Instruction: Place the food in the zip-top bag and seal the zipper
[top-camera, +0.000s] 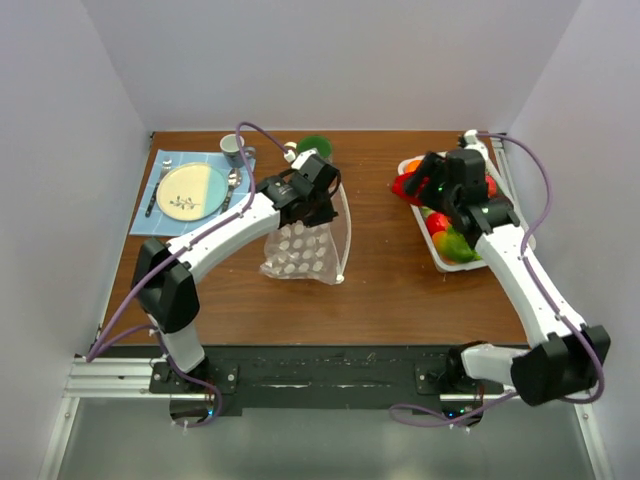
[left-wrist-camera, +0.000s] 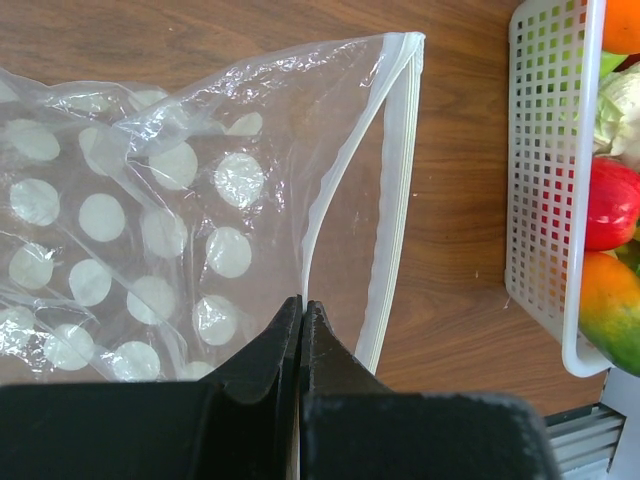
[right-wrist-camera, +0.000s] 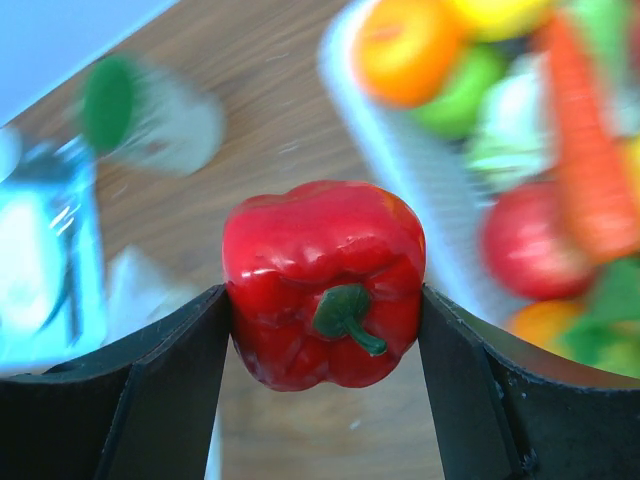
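Blue cloth of a placemat (top-camera: 165, 218) is lying at the far left of the wooden table (top-camera: 390, 290), carrying a pale plate (top-camera: 192, 190) with cutlery beside it and a mug (top-camera: 232, 150) at its far corner. Next to the right, the left gripper (left-wrist-camera: 301, 310) is pinching its jaws tight on the upper lip of the zip-top bag (left-wrist-camera: 150, 230). That clear, white-dotted pouch is resting on the table at mid-left, and the pinched lip is standing apart from the lower one. Its mouth is facing right, toward the basket. The zipper (left-wrist-camera: 398, 170) is running along that right edge, its long axis going from the near side to the far side of the table. Behind the bag, a green-lidded jar (top-camera: 314, 146) is standing. Further right, the right gripper (right-wrist-camera: 325, 300) is clasping a red bell pepper (right-wrist-camera: 325, 270) between widely spread fingers (right-wrist-camera: 180, 390), the green stem facing the wrist camera. It is holding the pepper just beside the left rim of the white slatted basket (left-wrist-camera: 540, 200). The remaining food (top-camera: 450, 240), in red, orange and green, is sitting in that basket at the right.
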